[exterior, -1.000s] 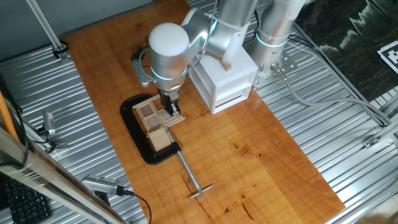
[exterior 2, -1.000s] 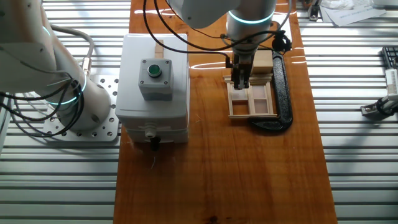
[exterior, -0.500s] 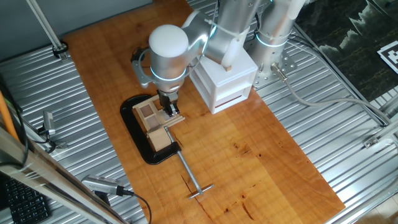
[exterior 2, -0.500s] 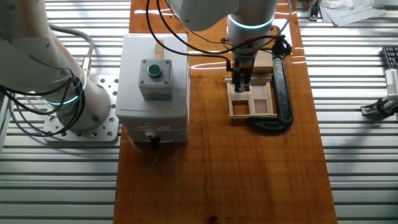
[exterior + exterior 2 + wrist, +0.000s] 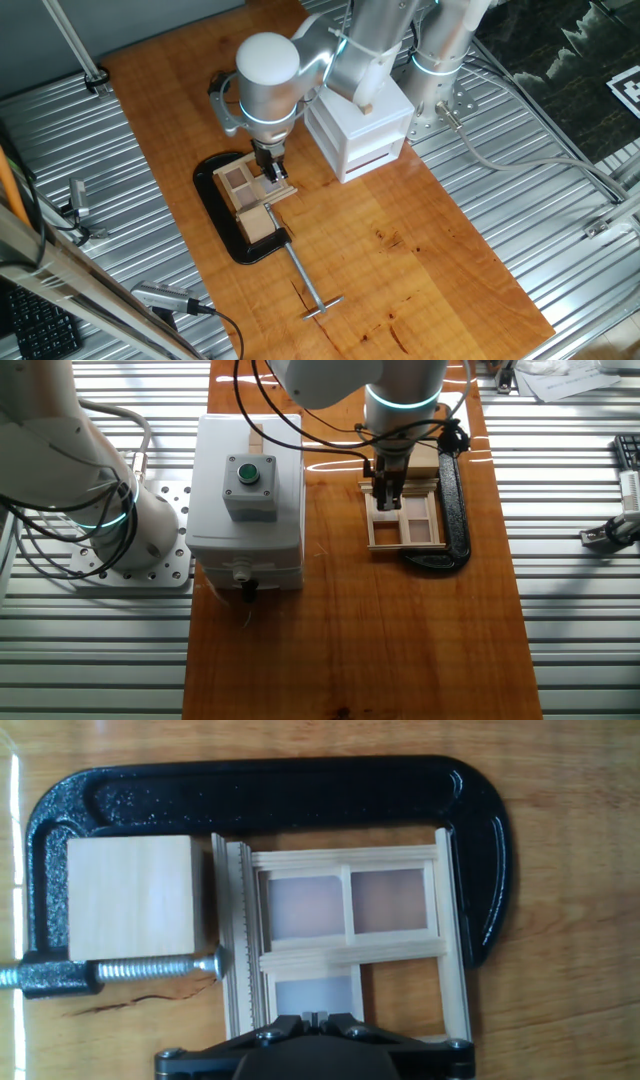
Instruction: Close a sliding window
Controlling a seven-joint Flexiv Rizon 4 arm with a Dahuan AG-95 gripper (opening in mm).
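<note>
The sliding window (image 5: 350, 952) is a small light-wood frame lying flat, held in a black clamp (image 5: 270, 785). In the hand view its two upper panes and lower left pane look frosted, and the lower right opening shows the bare table. My gripper (image 5: 316, 1016) is shut, fingertips together with nothing between them, at the window's lower edge by the lower left pane. One fixed view shows the gripper (image 5: 272, 172) pointing down onto the window (image 5: 240, 185). The other fixed view shows the gripper (image 5: 388, 500) over the window's (image 5: 405, 525) left half.
A wood block (image 5: 130, 895) sits beside the clamp screw and the window. A white box (image 5: 245, 510) with a green button (image 5: 248, 471) stands beside the window. The clamp's screw handle (image 5: 310, 290) sticks out over the wooden table (image 5: 420, 250). Metal rails flank the table.
The gripper and wrist have shifted slightly along the window, away from the clamp's screw end. The fingers stay shut. The window frame and clamp have not moved.
</note>
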